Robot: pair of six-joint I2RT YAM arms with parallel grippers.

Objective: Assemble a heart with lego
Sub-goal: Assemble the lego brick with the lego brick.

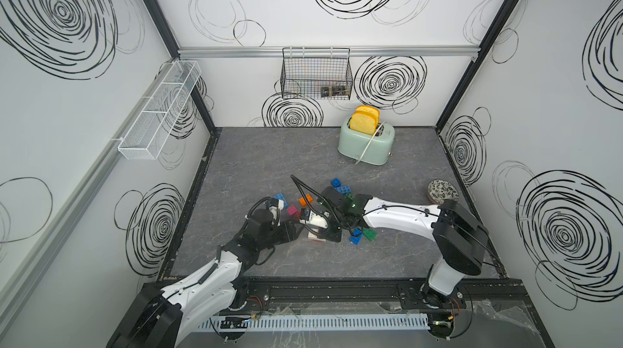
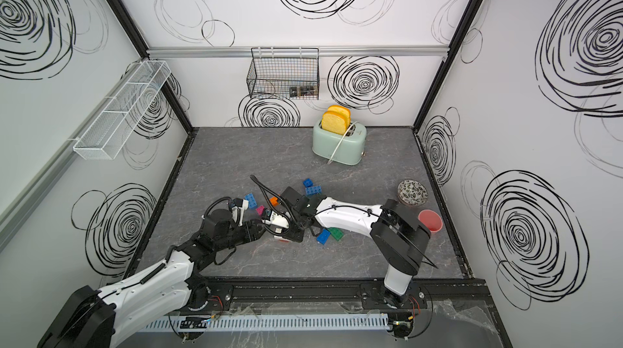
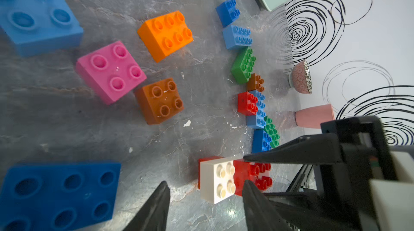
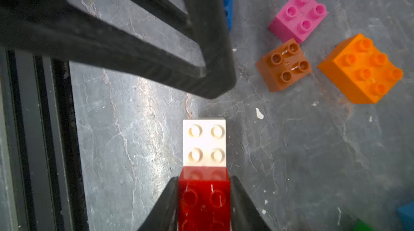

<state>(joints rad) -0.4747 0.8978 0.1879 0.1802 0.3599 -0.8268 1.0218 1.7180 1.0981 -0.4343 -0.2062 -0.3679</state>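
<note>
Bright, diffuse light; shadows on the grey tabletop point(image 1: 256, 167) are faint. Both top views keep straight edges essentially straight. In the right wrist view the red brick point(image 4: 203, 198) blurs close up.

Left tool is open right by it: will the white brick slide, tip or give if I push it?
The white brick looks like hard plastic, so it probably won't give. It is squat and flat-sided, so tipping seems unlikely. It appears joined to the red brick between the fingers of the right tool, so a push would likely drag both.
</note>
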